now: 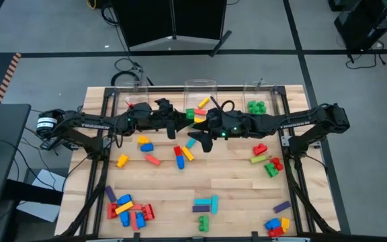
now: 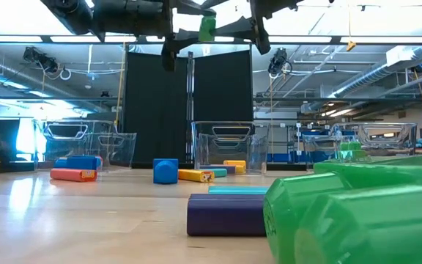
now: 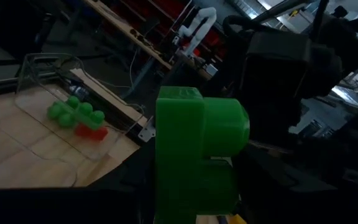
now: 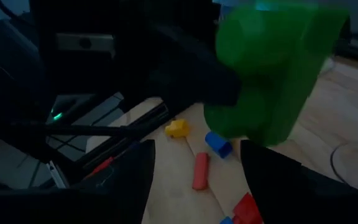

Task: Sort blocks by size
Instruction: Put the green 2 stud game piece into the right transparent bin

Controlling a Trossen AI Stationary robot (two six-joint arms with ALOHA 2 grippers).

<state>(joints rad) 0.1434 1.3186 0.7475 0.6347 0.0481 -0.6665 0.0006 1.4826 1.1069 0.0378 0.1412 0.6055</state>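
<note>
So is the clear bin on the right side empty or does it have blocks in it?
Not empty. The right bin holds a cluster of green blocks; the left wrist view also shows a red block beside them.

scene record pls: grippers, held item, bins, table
left gripper: mid-table, raised, shut on the green block
right gripper: facing it, fingers open near the same block, not gripping
handover: looks in progress
right bin: green blocks inside
middle bin: yellow and red blocks
left bin: one red piece
table: loose blocks scattered
</note>
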